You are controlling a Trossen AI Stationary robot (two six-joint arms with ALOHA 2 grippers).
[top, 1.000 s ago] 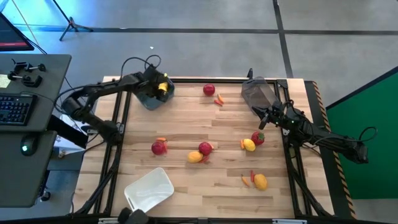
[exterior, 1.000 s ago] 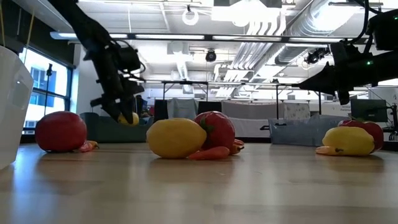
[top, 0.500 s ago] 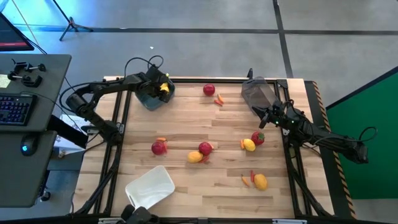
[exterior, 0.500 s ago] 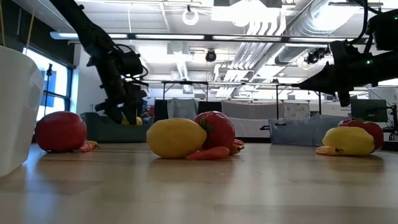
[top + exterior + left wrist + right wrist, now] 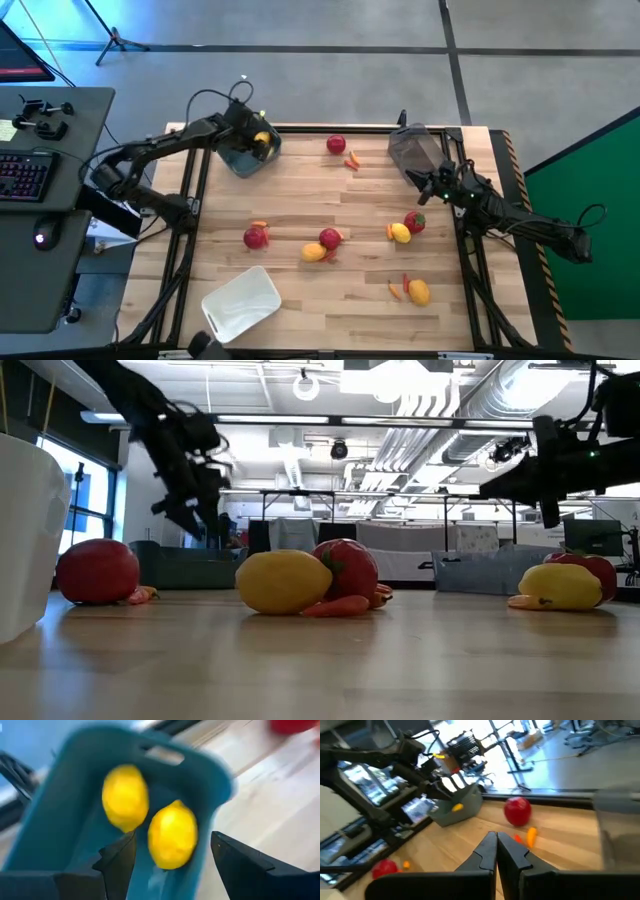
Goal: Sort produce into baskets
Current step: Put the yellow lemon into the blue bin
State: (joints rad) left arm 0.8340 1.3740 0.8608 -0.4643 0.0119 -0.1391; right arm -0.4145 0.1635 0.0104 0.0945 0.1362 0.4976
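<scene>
My left gripper (image 5: pixel 250 138) hangs open and empty over the blue-grey basket (image 5: pixel 243 155) at the table's far left corner. In the left wrist view my left gripper (image 5: pixel 172 837) stands above two lemons (image 5: pixel 125 797) (image 5: pixel 172 842) that lie in the basket (image 5: pixel 60 820). My right gripper (image 5: pixel 424 190) is shut and empty, above the table near the dark grey basket (image 5: pixel 412 148), and it shows shut in its wrist view (image 5: pixel 496 845). Red fruits (image 5: pixel 336 145) (image 5: pixel 256 237) (image 5: pixel 330 238), lemons (image 5: pixel 314 252) (image 5: pixel 400 233) (image 5: pixel 419 291) and pepper pieces (image 5: pixel 352 160) lie on the wood.
A white basket (image 5: pixel 240 305) stands at the table's near edge, left of the middle. A further red fruit (image 5: pixel 415 222) lies against a lemon below my right gripper. A desk with a keyboard (image 5: pixel 25 175) stands off the table's left side.
My left gripper went down into the blue-grey basket with a lemon at its fingers, then rose again. The lemon no longer shows at the fingers and lies in the basket beside the other one.
</scene>
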